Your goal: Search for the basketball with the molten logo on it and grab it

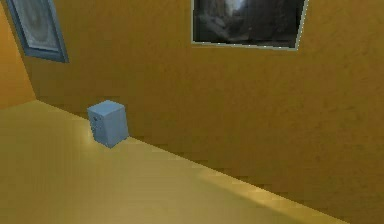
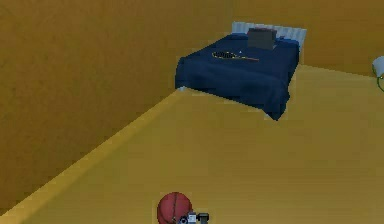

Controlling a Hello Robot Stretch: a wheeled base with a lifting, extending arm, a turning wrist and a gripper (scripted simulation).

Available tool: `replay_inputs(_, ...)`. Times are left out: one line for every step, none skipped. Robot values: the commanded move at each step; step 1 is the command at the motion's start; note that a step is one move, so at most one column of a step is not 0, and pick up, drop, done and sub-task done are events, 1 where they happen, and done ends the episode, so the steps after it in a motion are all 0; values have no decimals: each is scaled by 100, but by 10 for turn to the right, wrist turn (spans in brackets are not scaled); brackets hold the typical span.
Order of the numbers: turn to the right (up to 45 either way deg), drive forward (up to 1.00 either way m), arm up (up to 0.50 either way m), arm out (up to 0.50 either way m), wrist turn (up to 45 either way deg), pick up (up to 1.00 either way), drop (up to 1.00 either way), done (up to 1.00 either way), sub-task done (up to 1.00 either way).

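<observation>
- basketball (image 2: 172, 208): red-brown round ball low in the arm side view, about 6 o'clock in the frame, against the yellow floor (image 2: 300, 150); any logo on it is too small to make out
- end effector (image 2: 187, 217): dark body at the bottom edge, right at the ball's 3 o'clock; small white marker squares (image 2: 201, 217) sit at its own 9 o'clock
- Grip: finger setting can't be read from here, and with the ball right at the fingers I cannot tell whether it has hold of anything; contact or a gap, can't say
- bed (image 2: 238, 72): dark blue cover, up at about 1 o'clock from the ball and well apart from it, one side along the ochre wall (image 2: 80, 60)
- On the bed: a grey boxy object (image 2: 262, 38) toward the head end, and a thin racket-like outline (image 2: 232, 54) at its 8 o'clock, lying flat on the cover
- small white object (image 2: 379, 68): cut off at the frame's 3 o'clock edge, beyond the bed
- Forward view: light blue box (image 1: 107, 122) standing on the floor against the wall, about 9 o'clock of frame centre
- blue-framed picture (image 1: 40, 30) on the wall at 11 o'clock; a dark picture (image 1: 248, 22) at 12 to 1 o'clock, its top cut by the frame
</observation>
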Motion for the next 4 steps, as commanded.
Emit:
replay_inputs(0,0,0,0,450,0,0,0,0)
replay_inputs(0,0,0,0,450,0,0,0,0)
replay_inputs(0,0,0,0,270,0,0,0,0)
replay_inputs(0,0,-30,0,0,0,0,0,0)
